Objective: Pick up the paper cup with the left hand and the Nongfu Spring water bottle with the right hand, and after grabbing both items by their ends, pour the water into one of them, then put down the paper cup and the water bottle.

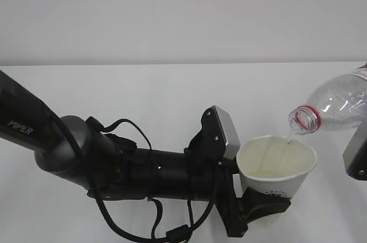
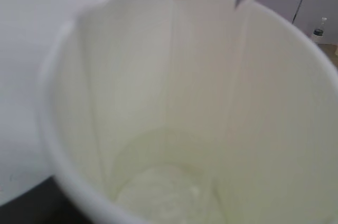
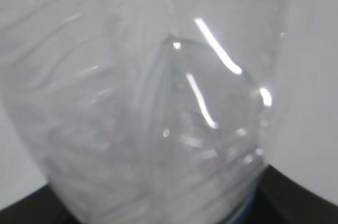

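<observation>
The left hand (image 1: 80,157), the arm marked "PIPER", lay low across the white counter (image 1: 143,94) with its gripper (image 1: 261,202) clamped on the base of the paper cup (image 1: 277,165). The cup stood upright at lower right of the exterior view, above the counter. The Nongfu Spring water bottle (image 1: 338,102) was tilted mouth-down from the right edge, its red neck ring just above the cup's far rim, and a thin stream of the water (image 1: 291,137) fell inside. The right hand (image 1: 356,154) showed only as a grey plate at the frame edge; its gripper was clamped on the bottle's rear end, as judged from the right wrist view.

Probable faults:
- The stream entered near the rim. A small drift of either arm would likely send water onto the counter.
- A steeper tilt could make the flow surge and splash.
- The thin cup wall could buckle under a tighter grip.

View differences:
- The left wrist view showed the cup's interior (image 2: 174,192), with shallow water at the bottom; the exterior view showed it too, from farther off.
- The right wrist view showed only the bottle's ribbed wall (image 3: 148,108), blurred.
</observation>
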You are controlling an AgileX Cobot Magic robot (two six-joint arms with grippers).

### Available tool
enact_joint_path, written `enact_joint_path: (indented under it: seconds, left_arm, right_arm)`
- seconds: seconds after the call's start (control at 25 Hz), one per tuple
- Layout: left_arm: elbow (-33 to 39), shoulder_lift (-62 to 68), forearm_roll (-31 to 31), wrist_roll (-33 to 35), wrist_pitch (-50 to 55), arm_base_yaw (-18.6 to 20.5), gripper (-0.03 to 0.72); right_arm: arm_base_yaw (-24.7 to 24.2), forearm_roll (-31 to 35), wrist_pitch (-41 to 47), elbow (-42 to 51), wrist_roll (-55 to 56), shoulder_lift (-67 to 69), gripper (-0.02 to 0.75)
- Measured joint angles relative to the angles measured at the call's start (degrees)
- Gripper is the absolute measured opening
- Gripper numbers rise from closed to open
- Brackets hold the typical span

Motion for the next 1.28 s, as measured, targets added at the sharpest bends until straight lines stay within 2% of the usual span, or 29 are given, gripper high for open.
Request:
enact_joint_path:
  seconds: [1.28]
  left_arm:
    - [0.0,0.0,0.0,0.0,-0.2,0.0,0.531]
  right_arm:
    - [0.0,0.5,-0.1,0.0,-0.9,0.0,0.441]
